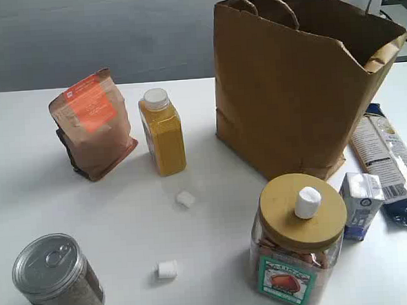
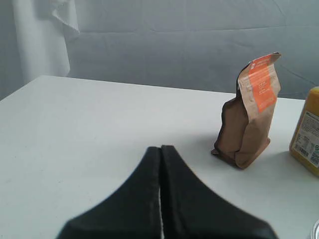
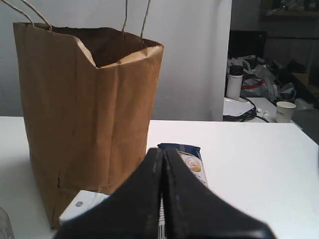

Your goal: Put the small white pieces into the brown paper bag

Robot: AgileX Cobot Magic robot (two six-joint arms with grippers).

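Note:
Three small white pieces show in the exterior view: one on the table in front of the yellow bottle, one nearer the front, and one standing on the wooden lid of the jar. The brown paper bag stands open at the back right; it also fills the left half of the right wrist view as the brown paper bag. Neither gripper appears in the exterior view. My left gripper is shut and empty, pointing over bare table to the left of the pouch. My right gripper is shut and empty, facing the bag.
A brown pouch with an orange label, a yellow bottle, a metal-topped can, a jar with a wooden lid, a white-and-blue carton and a blue snack packet stand around the table.

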